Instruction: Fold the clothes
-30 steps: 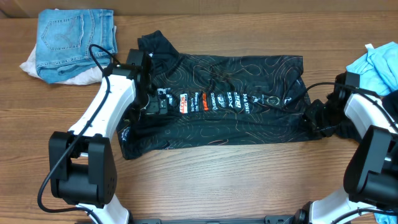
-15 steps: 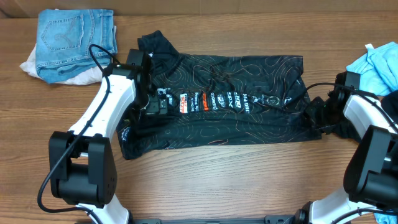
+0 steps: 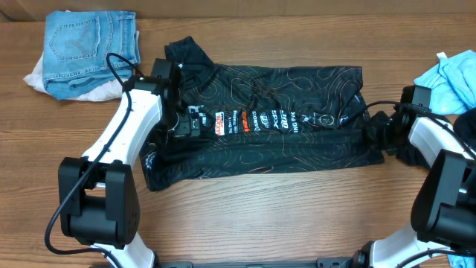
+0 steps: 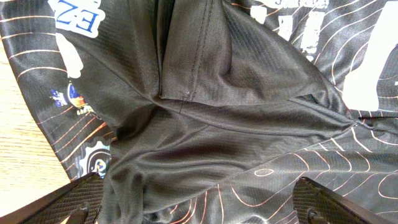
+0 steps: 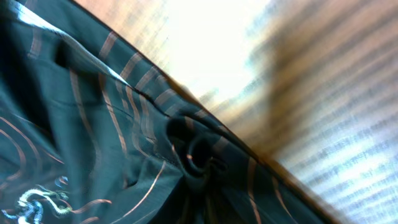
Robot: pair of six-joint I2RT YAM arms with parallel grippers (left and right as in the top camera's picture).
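Note:
A black jersey (image 3: 282, 141) with thin tan contour lines and white lettering lies spread flat across the middle of the table. My left gripper (image 3: 181, 125) hovers low over its left part. In the left wrist view that gripper (image 4: 202, 202) stands wide open, its fingertips (image 4: 78, 199) straddling wrinkled jersey cloth (image 4: 236, 93) with nothing clamped. At the jersey's right edge my right gripper (image 3: 375, 134) is shut on the fabric. The right wrist view shows the cloth puckered into a tight knot (image 5: 199, 152) at the jaws, whose fingers are hidden in dark fabric.
Folded blue jeans (image 3: 89, 45) rest on a white cloth (image 3: 36, 76) at the back left. A light blue garment (image 3: 450, 78) and a dark piece (image 3: 468, 123) lie at the right edge. Bare wooden table (image 3: 260, 212) runs along the front.
My right gripper has closed on the jersey's right edge, gathering the cloth there. The left arm and its open gripper have not moved.

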